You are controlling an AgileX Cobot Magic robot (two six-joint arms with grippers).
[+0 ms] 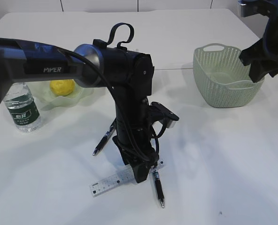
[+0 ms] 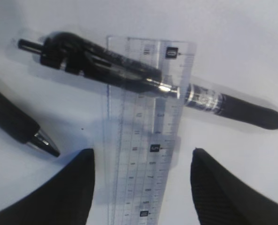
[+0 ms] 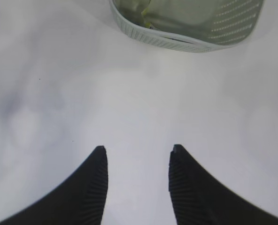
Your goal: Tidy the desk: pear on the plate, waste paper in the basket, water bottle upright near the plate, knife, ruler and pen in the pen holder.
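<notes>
My left gripper [image 2: 142, 151] hangs open just above the desk [image 1: 214, 154], its fingers either side of the translucent ruler [image 2: 143, 140] without touching it. A black pen [image 2: 129, 70] lies across the ruler's far end, and a second pen [image 2: 17, 124] lies to the left. In the exterior view the ruler [image 1: 111, 182] and pen [image 1: 157, 187] lie under that gripper [image 1: 141, 177]. The pear [image 1: 62, 86] sits on the green plate [image 1: 85, 93], with the water bottle [image 1: 22, 108] upright beside it. My right gripper [image 3: 138, 147] is open and empty near the basket [image 3: 186, 37]. Knife, pen holder and waste paper are out of view.
The left arm [image 1: 125, 93] spans the middle of the desk and hides what lies behind it. The other pen [image 1: 104, 140] lies left of its base. The basket [image 1: 223, 75] stands at the right rear under the right arm [image 1: 266, 47].
</notes>
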